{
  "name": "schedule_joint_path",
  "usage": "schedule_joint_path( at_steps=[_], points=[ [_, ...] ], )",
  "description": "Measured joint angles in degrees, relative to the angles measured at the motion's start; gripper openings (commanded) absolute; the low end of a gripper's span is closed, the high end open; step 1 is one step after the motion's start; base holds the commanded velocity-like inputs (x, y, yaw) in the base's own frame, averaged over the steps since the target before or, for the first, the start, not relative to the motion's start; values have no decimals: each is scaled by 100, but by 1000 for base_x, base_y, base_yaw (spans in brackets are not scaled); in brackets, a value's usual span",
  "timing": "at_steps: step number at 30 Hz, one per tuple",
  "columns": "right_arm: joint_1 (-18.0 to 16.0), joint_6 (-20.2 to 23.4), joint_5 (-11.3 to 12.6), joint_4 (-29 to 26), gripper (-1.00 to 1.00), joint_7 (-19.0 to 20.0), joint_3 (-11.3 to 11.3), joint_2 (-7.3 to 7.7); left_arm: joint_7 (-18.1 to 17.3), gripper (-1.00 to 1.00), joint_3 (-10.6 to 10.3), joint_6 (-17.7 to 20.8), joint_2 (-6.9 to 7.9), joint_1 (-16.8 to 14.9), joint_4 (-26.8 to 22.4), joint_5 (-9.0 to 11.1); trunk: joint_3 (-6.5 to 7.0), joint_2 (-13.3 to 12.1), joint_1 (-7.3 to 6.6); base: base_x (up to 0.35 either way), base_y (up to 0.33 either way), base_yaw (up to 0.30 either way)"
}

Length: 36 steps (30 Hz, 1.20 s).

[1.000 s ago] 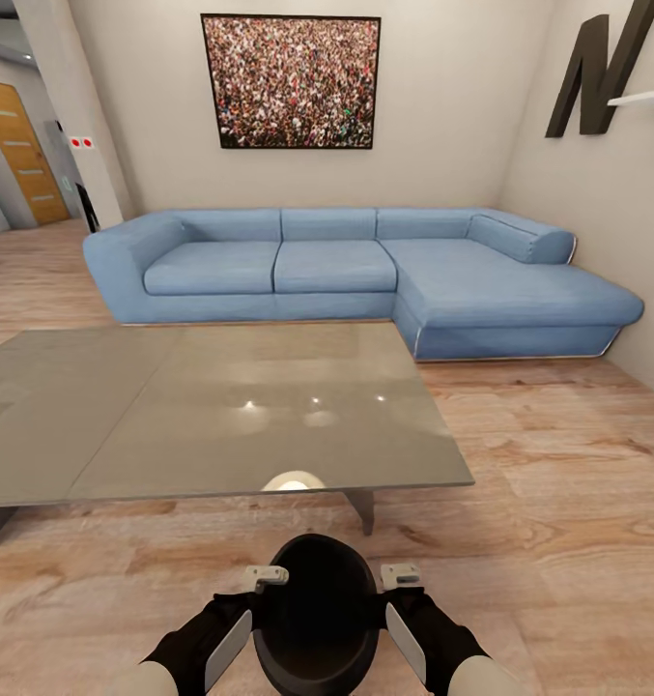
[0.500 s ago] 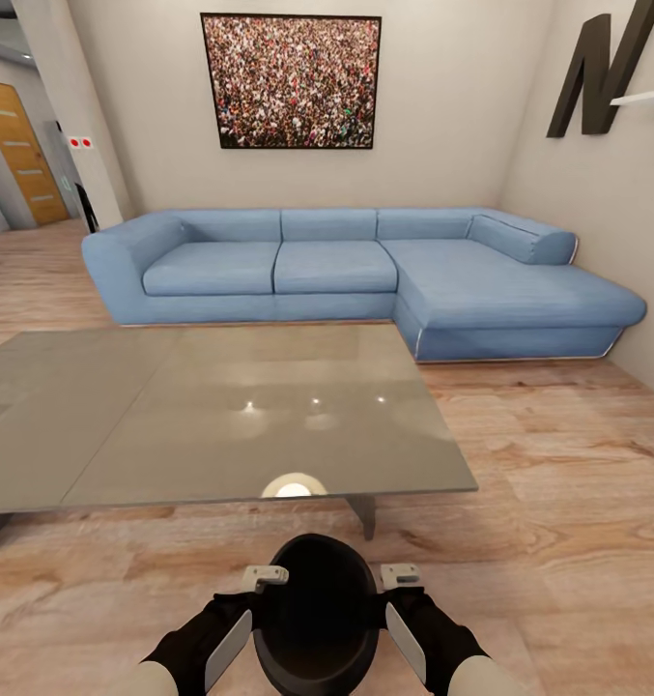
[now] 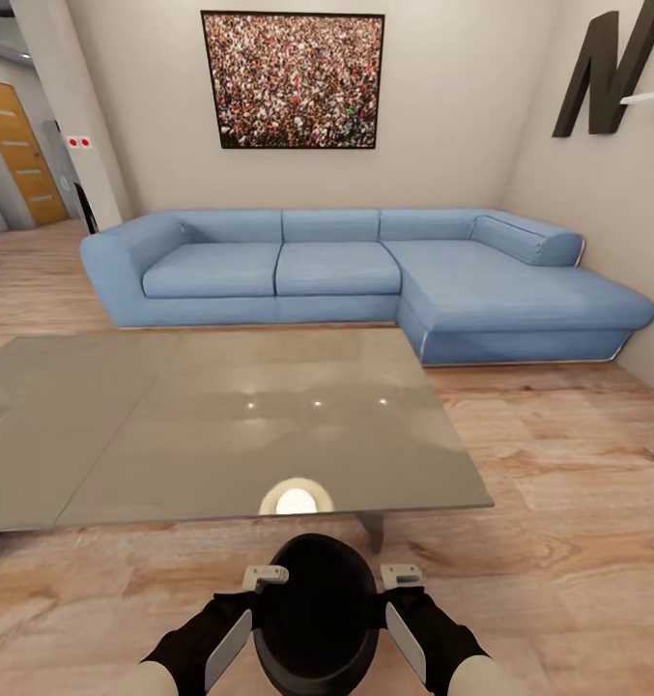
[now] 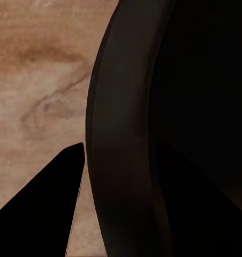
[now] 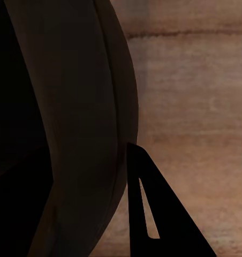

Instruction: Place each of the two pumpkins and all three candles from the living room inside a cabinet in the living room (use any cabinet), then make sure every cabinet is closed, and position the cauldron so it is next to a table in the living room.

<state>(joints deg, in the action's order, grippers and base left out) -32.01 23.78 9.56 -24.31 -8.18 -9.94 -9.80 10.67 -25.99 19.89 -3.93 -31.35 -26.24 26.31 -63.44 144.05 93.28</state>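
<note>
We hold the cauldron [image 3: 316,609] between us, the left hand [image 3: 232,646] and right hand [image 3: 404,642] each clamped over its rim, low above the wood floor [image 3: 558,541]. The coffee table [image 3: 220,425] has drawn nearer over the last second, so setting the pot beside it looks close. The only lettering is a big dark "N" [image 3: 607,68] on the wall.

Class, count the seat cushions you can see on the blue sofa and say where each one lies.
3. On the sofa: the left seat cushion, the middle seat cushion, and the long chaise cushion on the right end. None looks hidden.
</note>
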Motion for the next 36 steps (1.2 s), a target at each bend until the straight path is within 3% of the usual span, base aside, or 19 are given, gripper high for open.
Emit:
schedule_joint_path(
  at_steps=[17,22,26,36],
  points=[
    [0,-3,4,10,-100,-1,-2,0,-2,-100,-4,-4,-1,-1,13,6,0,0,1,7,4,0],
    [-14,13,34,-14,-100,-23,-19,-2,2,-100,-13,10,15,-2,-34,34,-107,9,9,0,0,0],
    [-15,194,5,-199,-100,-43,-8,5,5,-100,81,191,26,-5,-211,-105,-195,15,8,0,0,0],
    [-14,178,8,-178,-100,-45,-8,3,3,-100,63,161,26,-6,-183,-78,-196,15,-1,14,4,0]
  ],
)
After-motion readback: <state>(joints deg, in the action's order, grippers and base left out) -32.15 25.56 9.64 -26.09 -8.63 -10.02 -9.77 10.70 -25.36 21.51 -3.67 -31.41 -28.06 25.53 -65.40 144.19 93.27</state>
